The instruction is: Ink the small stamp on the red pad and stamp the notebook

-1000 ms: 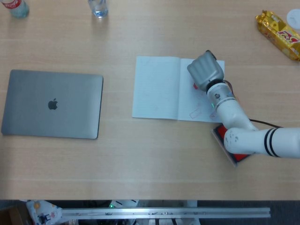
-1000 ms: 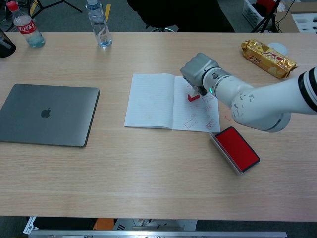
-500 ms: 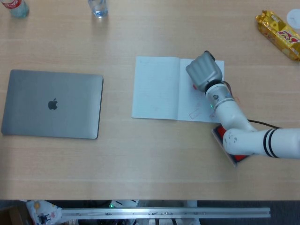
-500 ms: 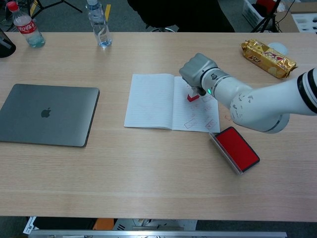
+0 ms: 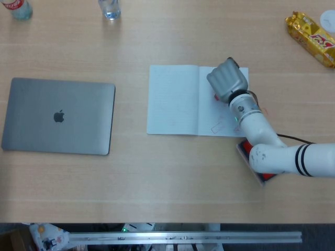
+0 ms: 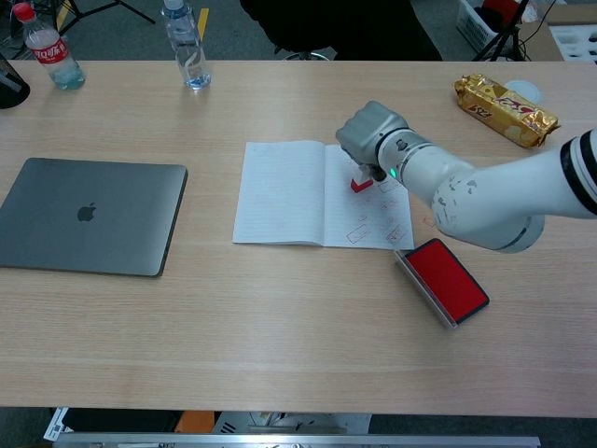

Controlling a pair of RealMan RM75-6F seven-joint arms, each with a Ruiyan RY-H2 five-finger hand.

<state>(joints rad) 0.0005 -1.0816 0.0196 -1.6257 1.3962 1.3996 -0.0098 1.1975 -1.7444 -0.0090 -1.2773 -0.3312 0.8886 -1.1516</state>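
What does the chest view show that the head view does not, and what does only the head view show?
Only the chest view shows the red pad uncovered, the stamp clearly under the right hand, the whole bottles and the floor behind the table. Only the head view shows the black cable beside the right arm; there the arm hides most of the pad. Both show the open notebook, the closed laptop, the gold snack pack and the right hand on the right page.
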